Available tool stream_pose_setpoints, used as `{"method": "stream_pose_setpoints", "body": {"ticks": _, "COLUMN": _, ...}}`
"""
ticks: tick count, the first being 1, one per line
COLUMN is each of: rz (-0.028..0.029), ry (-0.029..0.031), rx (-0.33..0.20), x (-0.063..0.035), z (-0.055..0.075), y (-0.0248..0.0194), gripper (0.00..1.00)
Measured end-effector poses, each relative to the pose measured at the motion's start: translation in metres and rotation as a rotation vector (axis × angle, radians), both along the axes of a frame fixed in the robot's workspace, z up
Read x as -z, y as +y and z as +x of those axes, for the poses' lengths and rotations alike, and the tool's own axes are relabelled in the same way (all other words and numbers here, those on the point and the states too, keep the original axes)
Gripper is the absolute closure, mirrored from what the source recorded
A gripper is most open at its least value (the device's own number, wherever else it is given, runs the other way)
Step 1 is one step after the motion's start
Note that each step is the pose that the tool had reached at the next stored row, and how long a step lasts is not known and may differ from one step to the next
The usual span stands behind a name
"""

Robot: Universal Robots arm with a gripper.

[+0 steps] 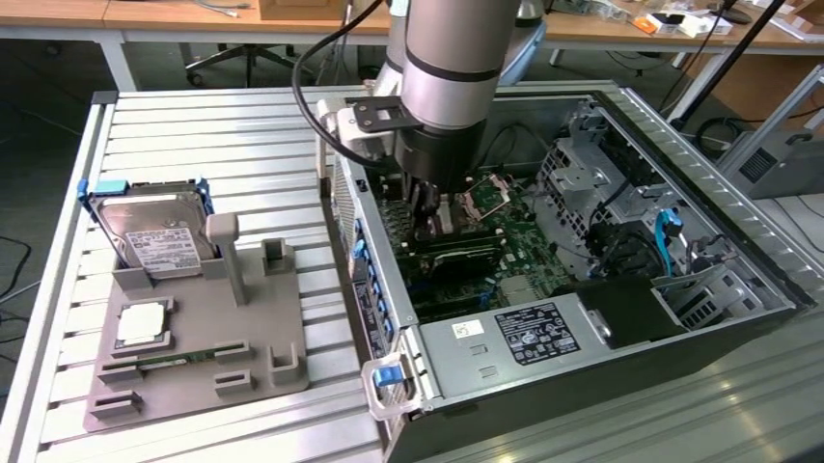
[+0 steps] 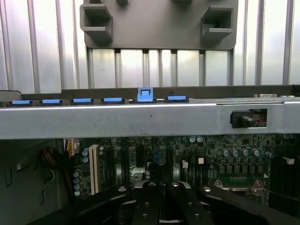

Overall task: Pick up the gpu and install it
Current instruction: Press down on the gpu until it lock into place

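Inside the open computer case (image 1: 605,289), lying on its side on the slatted metal table (image 1: 193,125), your gripper (image 1: 429,214) was down low over the green motherboard (image 1: 515,256), with the grey arm (image 1: 451,58) standing almost straight above it. In the wrist view your two black fingers (image 2: 149,201) stood pressed together with no gap between them, right above the board's slots, so you had the hand closed. The gpu (image 1: 451,253) sat as a dark flat card just beneath and beside your fingertips, lying among the expansion slots near the case's rear wall with its blue latches (image 1: 365,280); you could not tell from either view whether the fingers were pinching its edge or just resting against it. To the exterior view's left, well apart from the case, your grey parts fixture (image 1: 193,357) rested on the table, carrying the silver hard drive (image 1: 154,236) with its white label in a blue-edged holder, a square silver chip (image 1: 142,323) below that, and a narrow green memory stick (image 1: 174,359) nearer the front. In the wrist view the case's grey metal edge (image 2: 140,119) ran across between your fingers and the fixture (image 2: 159,23) beyond it
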State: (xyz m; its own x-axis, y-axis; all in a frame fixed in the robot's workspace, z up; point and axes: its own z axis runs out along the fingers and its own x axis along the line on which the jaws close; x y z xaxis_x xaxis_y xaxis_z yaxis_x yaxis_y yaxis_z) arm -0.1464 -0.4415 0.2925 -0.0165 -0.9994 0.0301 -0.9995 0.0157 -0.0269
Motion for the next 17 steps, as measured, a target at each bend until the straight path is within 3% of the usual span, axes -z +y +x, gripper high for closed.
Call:
{"method": "stream_pose_setpoints", "body": {"ticks": 7, "rz": 0.0000, "ry": 0.0073, "rx": -0.005, "x": 0.0025, "z": 0.009, "y": -0.0005, "gripper": 0.89}}
{"method": "stream_pose_setpoints", "body": {"ticks": 17, "rz": -0.0002, "ry": 0.0094, "rx": -0.010, "x": 0.0049, "z": 0.012, "y": -0.0006, "gripper": 0.89}}
